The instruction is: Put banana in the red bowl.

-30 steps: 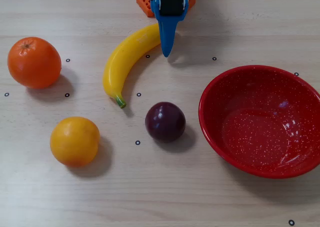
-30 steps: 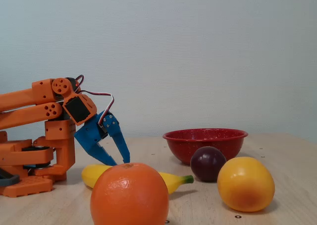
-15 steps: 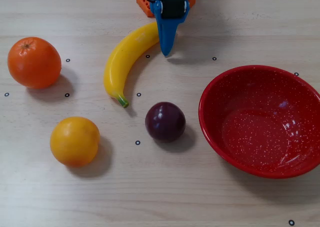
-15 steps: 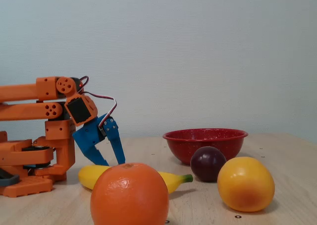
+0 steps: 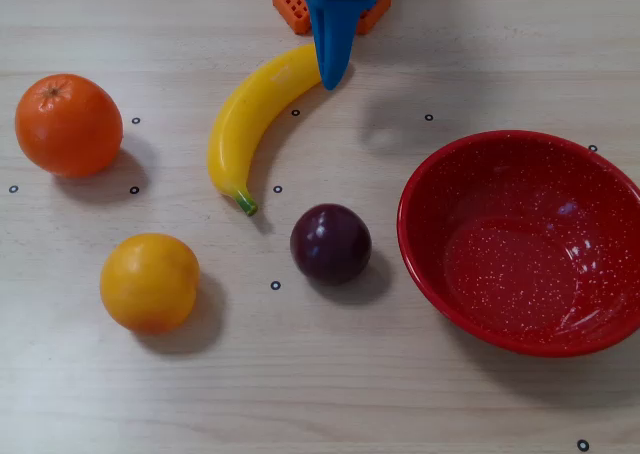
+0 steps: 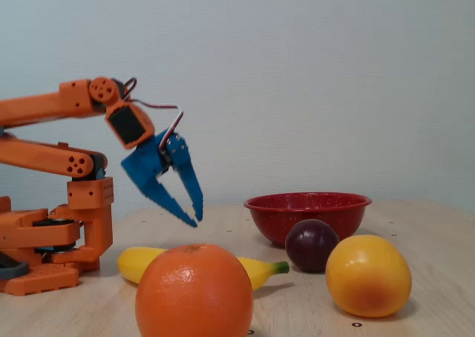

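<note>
The yellow banana [image 5: 250,114] lies on the table left of centre, its green stem tip pointing toward the front. In the fixed view [image 6: 137,263] an orange hides its middle. The red speckled bowl [image 5: 520,144] stands empty at the right and also shows in the fixed view [image 6: 312,218]. My blue gripper [image 5: 330,79] hangs over the banana's far blunt end. In the fixed view the gripper [image 6: 196,220] is a little above the table, its fingertips together, holding nothing.
An orange [image 5: 68,124] sits at the far left, a yellow-orange round fruit [image 5: 150,282] at the front left, and a dark purple plum [image 5: 331,242] between the banana's stem and the bowl. The orange arm base [image 6: 44,240] stands at the table's back edge.
</note>
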